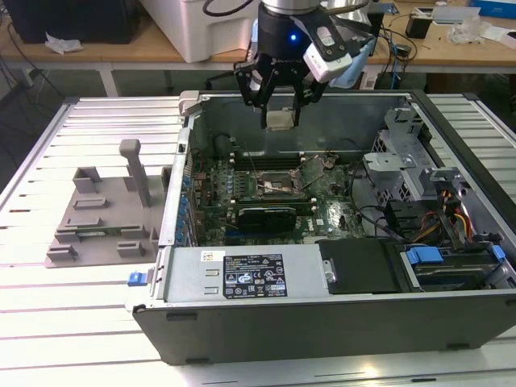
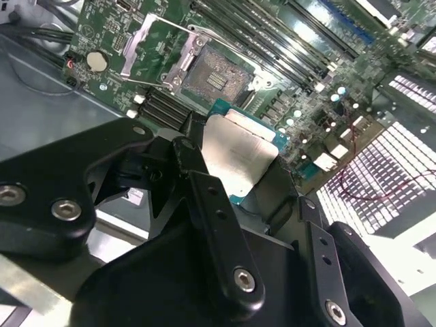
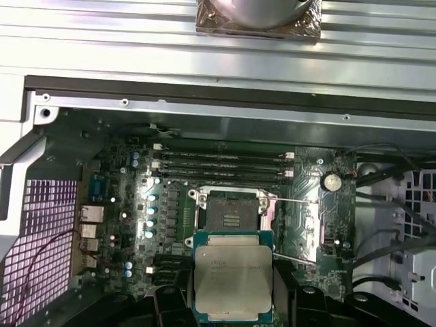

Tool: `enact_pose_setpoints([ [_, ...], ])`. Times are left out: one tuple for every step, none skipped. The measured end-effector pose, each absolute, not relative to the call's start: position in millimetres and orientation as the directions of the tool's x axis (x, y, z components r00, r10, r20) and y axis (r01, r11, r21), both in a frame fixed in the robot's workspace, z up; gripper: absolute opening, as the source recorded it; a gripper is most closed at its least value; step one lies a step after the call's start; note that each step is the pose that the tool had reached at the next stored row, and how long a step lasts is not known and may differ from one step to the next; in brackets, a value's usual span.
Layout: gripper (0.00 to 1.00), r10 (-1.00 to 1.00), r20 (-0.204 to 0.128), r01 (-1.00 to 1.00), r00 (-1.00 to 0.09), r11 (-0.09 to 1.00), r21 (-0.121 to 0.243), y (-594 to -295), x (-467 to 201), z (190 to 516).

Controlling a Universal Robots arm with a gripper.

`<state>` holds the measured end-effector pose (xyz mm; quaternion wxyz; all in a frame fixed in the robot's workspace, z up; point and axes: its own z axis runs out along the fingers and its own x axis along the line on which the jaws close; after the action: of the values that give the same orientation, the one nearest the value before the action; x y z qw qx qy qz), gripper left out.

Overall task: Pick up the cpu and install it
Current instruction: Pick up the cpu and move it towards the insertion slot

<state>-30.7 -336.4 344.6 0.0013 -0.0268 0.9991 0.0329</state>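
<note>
fingers: clamped on cpu | cpu between them, over open computer case

cpu – brushed metal lid; case – matt grey metal.

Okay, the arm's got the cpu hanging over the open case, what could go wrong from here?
1. The tool grips the cpu by its edges, above the motherboard; a slip could drop it onto components.
2. The socket lies open; a tilted or offset landing could damage its contacts.
3. The thin lever wire beside the socket might snag the chip.
</note>
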Motion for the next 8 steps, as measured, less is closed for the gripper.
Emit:
enact_pose_setpoints([
  [0.54,-0.054,-0.004,-0.054,-0.999,0.996,0.065,-335.7,-30.6,341.7],
  [0.54,-0.054,-0.004,-0.054,-0.999,0.996,0.065,-335.1,-30.6,339.3],
  [0.54,-0.054,-0.004,-0.054,-0.999,0.996,0.065,-334.9,-30.5,337.3],
  [0.54,-0.054,-0.004,-0.054,-0.999,0.996,0.065,-334.7,-30.5,335.4],
  [0.54,-0.054,-0.004,-0.054,-0.999,0.996,0.066,-334.6,-30.5,333.8],
  [0.54,-0.054,-0.004,-0.054,-0.999,0.996,0.065,-334.4,-30.5,331.4],
  [0.54,-0.054,-0.004,-0.054,-0.999,0.996,0.065,-334.3,-30.5,329.5],
  [0.54,-0.054,-0.004,-0.054,-0.999,0.996,0.065,-334.0,-30.4,327.2],
])
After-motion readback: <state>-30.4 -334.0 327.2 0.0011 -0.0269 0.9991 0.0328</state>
